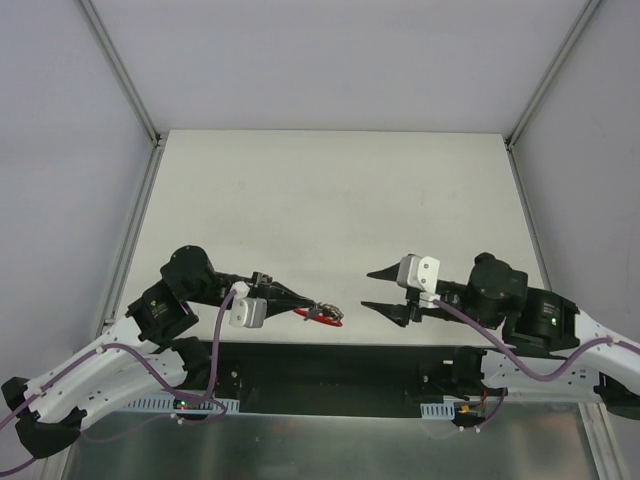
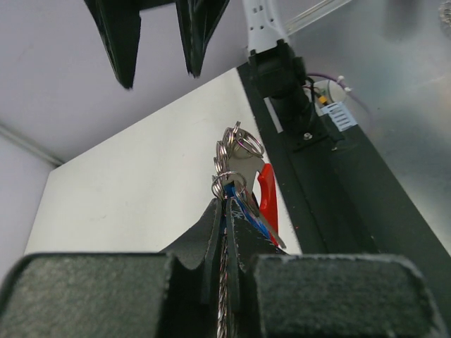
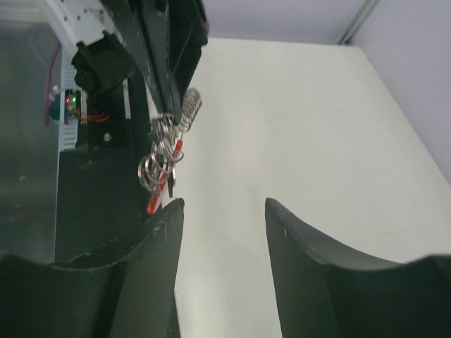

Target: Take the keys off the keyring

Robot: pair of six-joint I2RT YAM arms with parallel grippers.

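My left gripper [image 1: 308,304] is shut on the keyring [image 1: 322,312] and holds it high above the table's near edge. In the left wrist view the closed jaws [image 2: 227,205] pinch the bunch. Silvery wire rings [image 2: 237,146] stick out past the tips, with the red tag [image 2: 266,191] on the right and a thin grey key blade [image 2: 273,234] beside it. A blue part shows between the jaws. My right gripper [image 1: 368,289] is open and empty, a short way right of the bunch. In the right wrist view [image 3: 224,203] the rings [image 3: 158,158] and red tag [image 3: 156,199] hang ahead, left of its left finger.
The white table [image 1: 330,200] extends back to grey walls on three sides. A black mounting bar [image 1: 330,365] runs along the near edge below the bunch. A short coiled spring [image 3: 191,108] shows by the left gripper's tips.
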